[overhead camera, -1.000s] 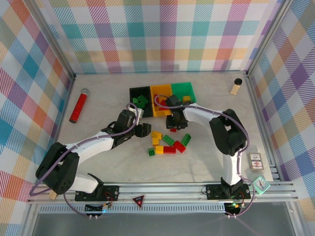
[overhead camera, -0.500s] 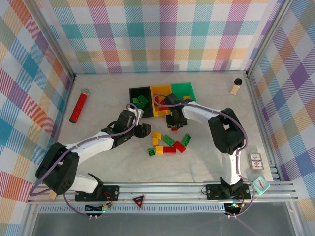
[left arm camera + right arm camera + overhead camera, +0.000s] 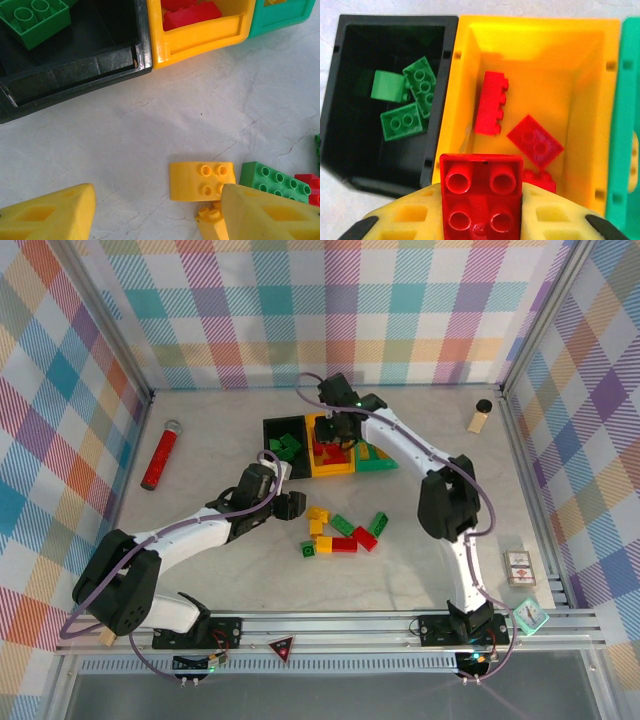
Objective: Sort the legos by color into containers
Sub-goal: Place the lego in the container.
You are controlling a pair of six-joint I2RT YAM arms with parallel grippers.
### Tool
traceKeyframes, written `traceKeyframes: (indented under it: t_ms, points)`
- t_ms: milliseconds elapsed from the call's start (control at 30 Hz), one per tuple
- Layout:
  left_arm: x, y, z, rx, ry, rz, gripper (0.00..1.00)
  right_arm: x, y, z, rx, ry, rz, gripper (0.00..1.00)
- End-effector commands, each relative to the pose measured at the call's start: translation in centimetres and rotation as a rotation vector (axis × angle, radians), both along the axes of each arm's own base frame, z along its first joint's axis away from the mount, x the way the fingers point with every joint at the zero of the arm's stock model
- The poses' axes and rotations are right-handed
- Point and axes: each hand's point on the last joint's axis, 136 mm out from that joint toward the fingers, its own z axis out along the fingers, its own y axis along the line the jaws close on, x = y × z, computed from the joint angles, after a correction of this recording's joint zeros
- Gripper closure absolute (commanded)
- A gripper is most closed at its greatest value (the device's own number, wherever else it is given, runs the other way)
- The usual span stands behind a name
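1. Legos first: you have a red four-stud plastic lego (image 3: 481, 192) clamped studs-up between the yellow fingers of your right gripper (image 3: 481, 220).
2. Directly beyond that grip is the yellow-orange rectangular plastic bin (image 3: 590, 100). The held brick hangs over its inside, close to the side that touches the black rectangular plastic bin (image 3: 335, 100).
3. Inside the yellow-orange bin you can see a long red brick (image 3: 490, 102) lying by the left wall and a square red brick (image 3: 535, 140) tilted beside it.
4. In the black bin lie three green bricks (image 3: 402, 102), bunched together and touching.
5. On the other side, the green rectangular plastic bin (image 3: 622, 125) touches the yellow-orange one, so the three stand in a row.
6. Your left gripper (image 3: 160, 215) is spread wide with nothing in its grasp, low over the table just in front of the bins.
7. Between its fingers a yellow rounded brick (image 3: 202, 180) lies flat, right up against one finger, and a green brick (image 3: 270, 180) is just beside that.
8. More loose legos (image 3: 340, 530) in red, yellow and green sit clustered on the table, near the left gripper and well apart from the right one.
9. Around it all you have a pale table (image 3: 220, 570) with fine crack-like veining, pastel plaid walls (image 3: 60, 390) on three sides, and a metal rail (image 3: 350, 625) along the near edge.
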Motion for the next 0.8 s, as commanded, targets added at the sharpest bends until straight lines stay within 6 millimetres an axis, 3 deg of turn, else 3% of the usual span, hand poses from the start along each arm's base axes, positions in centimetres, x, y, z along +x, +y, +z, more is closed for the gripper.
traceKeyframes:
  t_ms: [0, 200, 300, 367, 433, 600, 767]
  points:
    - [0.4, -1.0, 1.2, -0.018, -0.025, -0.026, 0.33, 1.1, -0.2, -2.0, -0.059, 0.047, 0.028, 0.72]
    - [0.4, -1.0, 1.4, -0.018, -0.03, -0.024, 0.33, 3.8, -0.8, -2.9, -0.073, 0.037, 0.007, 0.67]
    - [0.4, -1.0, 1.3, -0.018, -0.029, -0.025, 0.33, 4.0, -1.0, -3.1, -0.062, 0.048, 0.002, 0.55]
    - [0.4, -1.0, 1.3, -0.019, -0.028, -0.026, 0.33, 3.7, -0.8, -2.6, -0.049, 0.048, 0.012, 0.46]
    - [0.4, -1.0, 1.3, -0.019, -0.027, -0.027, 0.33, 3.4, -0.7, -2.0, -0.036, 0.047, 0.022, 0.43]
    - [0.4, -1.0, 1.2, -0.018, -0.025, -0.026, 0.33, 2.0, -1.1, 0.6, -0.011, 0.033, 0.039, 0.42]
    - [0.4, -1.0, 1.3, -0.019, -0.031, -0.024, 0.33, -1.3, -2.0, 2.6, 0.043, 0.025, 0.055, 0.42]
